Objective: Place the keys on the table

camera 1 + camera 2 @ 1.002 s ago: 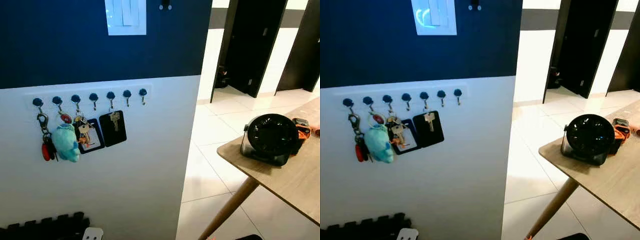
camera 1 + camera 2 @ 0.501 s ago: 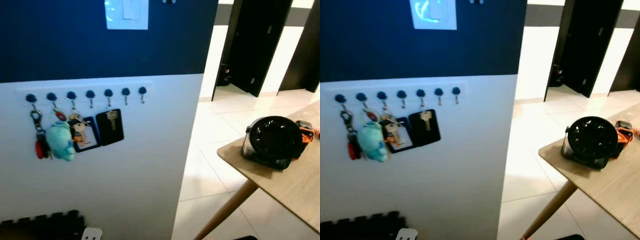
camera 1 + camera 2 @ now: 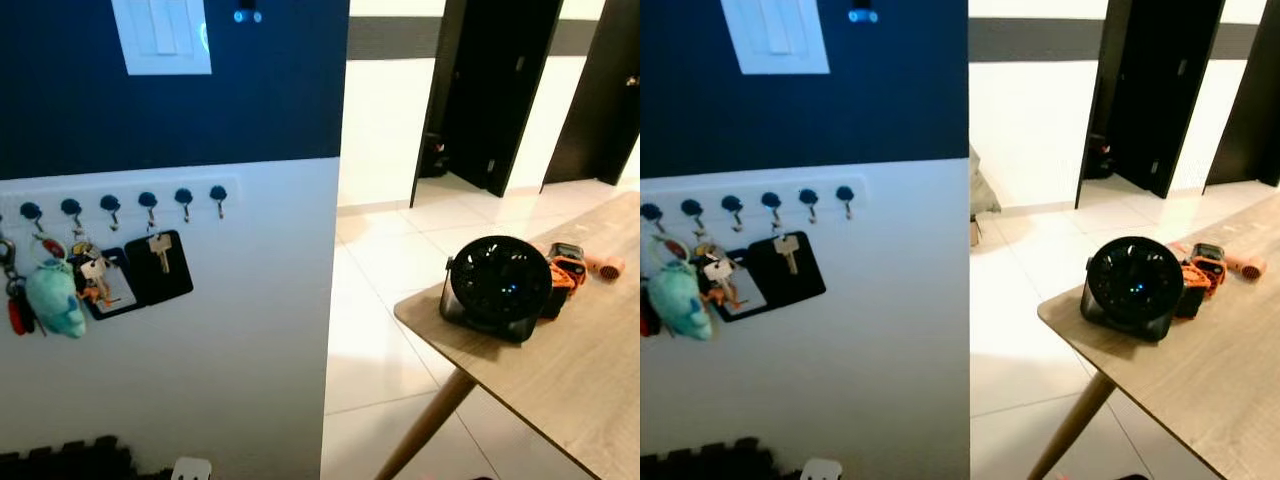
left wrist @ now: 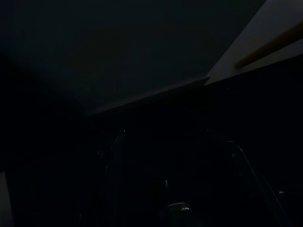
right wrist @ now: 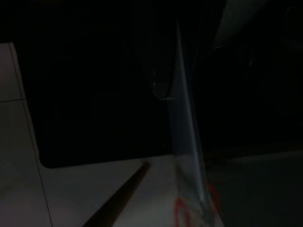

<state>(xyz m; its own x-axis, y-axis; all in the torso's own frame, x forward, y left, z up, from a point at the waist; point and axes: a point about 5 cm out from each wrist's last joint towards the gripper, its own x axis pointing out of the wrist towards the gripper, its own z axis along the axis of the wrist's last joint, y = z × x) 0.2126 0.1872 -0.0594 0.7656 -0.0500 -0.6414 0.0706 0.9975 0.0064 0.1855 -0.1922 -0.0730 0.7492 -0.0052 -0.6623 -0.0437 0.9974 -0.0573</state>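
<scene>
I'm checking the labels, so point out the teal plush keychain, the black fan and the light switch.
teal plush keychain [image 3: 55, 298]: left eye view, middle of the plush body.
black fan [image 3: 497, 284]: left eye view, centre of the front grille.
light switch [image 3: 162, 35]: left eye view, middle of the white plate.

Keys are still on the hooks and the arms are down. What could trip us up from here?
1. The keys hang crowded beside a teal plush and black tags, so a grab may snag a neighbour.
2. The table corner juts toward the wall, so turning could clip it.
3. The black fan and orange tool sit near the table's edge, so setting keys down there could nudge them.
</scene>
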